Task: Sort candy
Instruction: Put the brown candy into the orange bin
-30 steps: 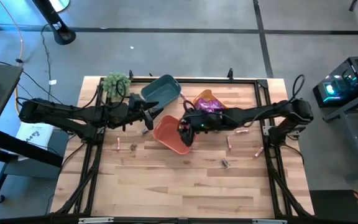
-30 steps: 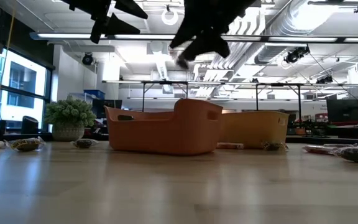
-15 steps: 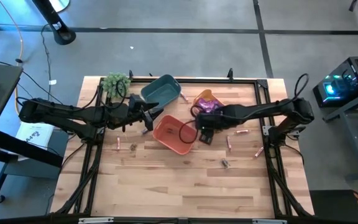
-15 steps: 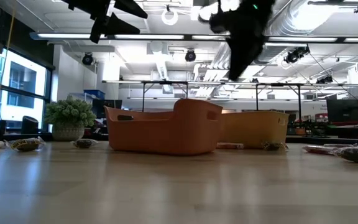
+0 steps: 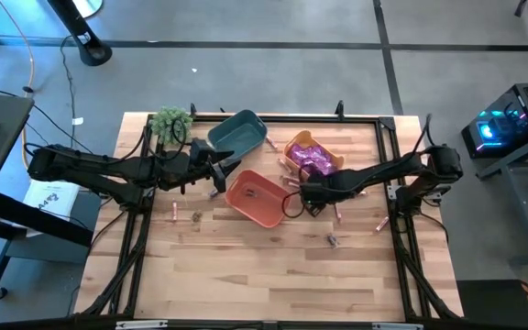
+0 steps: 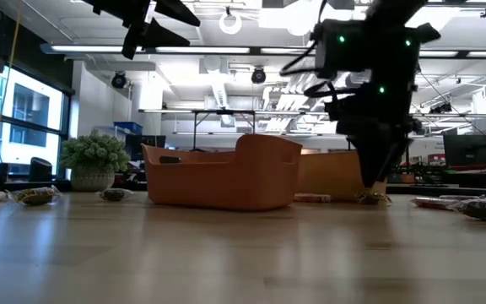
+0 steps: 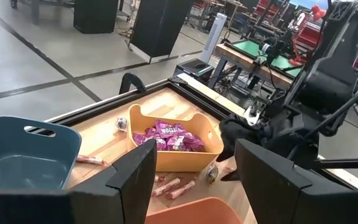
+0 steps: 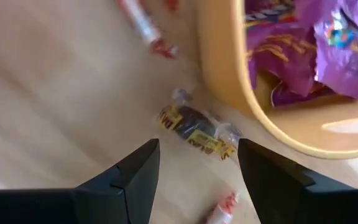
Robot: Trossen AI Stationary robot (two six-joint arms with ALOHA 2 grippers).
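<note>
Candy: shiny purple packets point(image 8: 303, 46) heaped in the yellow bin point(image 8: 229, 74), a dark brown clear-wrapped piece point(image 8: 194, 132) on the bench point(image 8: 55, 124) beside it, beneath the released, empty right hand point(image 8: 197, 168).

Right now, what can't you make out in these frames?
- Orange bin contents: low view shows only its wall; from the high view nothing can be told apart inside.
- Teal bin floor: cut off by the left wrist view's edge and the left gripper's fingers.
- Brown candy wrapper print: blurred in the right wrist view.
- Candies right of the right gripper: too small in the high view to name.
</note>
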